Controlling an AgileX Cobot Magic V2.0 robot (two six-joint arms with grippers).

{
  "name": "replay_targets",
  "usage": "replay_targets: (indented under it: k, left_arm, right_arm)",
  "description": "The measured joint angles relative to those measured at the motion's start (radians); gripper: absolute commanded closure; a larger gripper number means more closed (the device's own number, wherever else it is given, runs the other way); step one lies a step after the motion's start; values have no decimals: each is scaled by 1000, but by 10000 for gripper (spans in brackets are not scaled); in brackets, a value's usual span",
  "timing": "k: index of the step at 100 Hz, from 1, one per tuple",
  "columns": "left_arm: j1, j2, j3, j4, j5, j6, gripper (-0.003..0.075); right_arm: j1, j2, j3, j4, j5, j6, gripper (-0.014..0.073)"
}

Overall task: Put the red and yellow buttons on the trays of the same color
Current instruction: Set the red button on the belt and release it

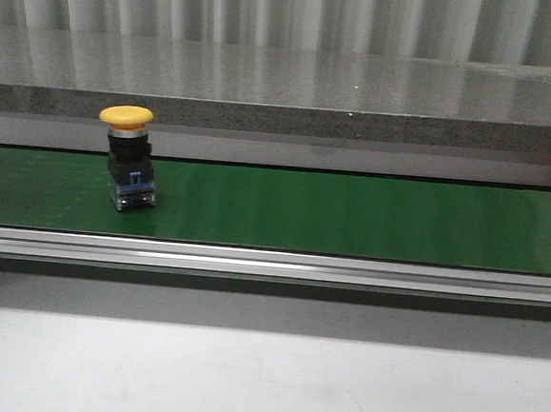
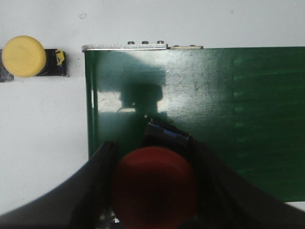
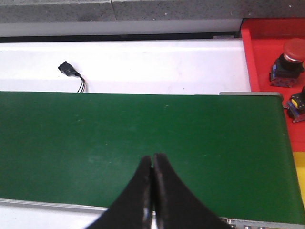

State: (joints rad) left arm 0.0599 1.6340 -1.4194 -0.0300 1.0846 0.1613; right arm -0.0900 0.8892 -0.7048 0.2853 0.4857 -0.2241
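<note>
In the left wrist view, a red button [image 2: 155,191] with a domed cap sits between the dark fingers of my left gripper [image 2: 155,155], which is shut on it just above the end of the green belt [image 2: 214,95]. A yellow button [image 2: 24,56] lies on the white table beside that belt end. In the front view, another yellow button [image 1: 126,156] stands upright on the belt [image 1: 351,217] at the left. My right gripper [image 3: 152,158] hangs shut and empty over the belt [image 3: 119,138]. The red tray [image 3: 249,57] holds a red button [image 3: 288,59]. A yellow tray edge [image 3: 300,181] shows beside it.
A small black connector with wires [image 3: 71,71] lies on the white table beyond the belt. A second button [image 3: 298,107] lies tipped over in the red tray. A grey ledge [image 1: 282,121] runs behind the belt. Neither arm appears in the front view.
</note>
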Motion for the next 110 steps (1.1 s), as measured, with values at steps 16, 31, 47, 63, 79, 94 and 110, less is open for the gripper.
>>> replay_targets:
  k: [16, 31, 47, 63, 79, 94, 110]
  left_arm:
    - [1, 0, 55, 22, -35, 0, 741]
    - [1, 0, 110, 30, -91, 1, 741]
    - [1, 0, 133, 45, -114, 1, 741]
    - [1, 0, 133, 51, -135, 1, 741]
    - [1, 2, 135, 51, -141, 1, 732]
    - [1, 38, 135, 51, -142, 1, 624]
    - [0, 46, 133, 37, -136, 1, 292]
  right_arm:
    - [0, 0, 0, 0, 0, 0, 662]
    - [0, 0, 0, 0, 0, 0, 662]
    - [0, 0, 0, 0, 0, 0, 662]
    - [0, 0, 0, 0, 0, 0, 662]
    - [0, 0, 0, 0, 0, 0, 662]
    - [0, 0, 0, 0, 0, 0, 662]
    - [0, 0, 0, 0, 0, 0, 662]
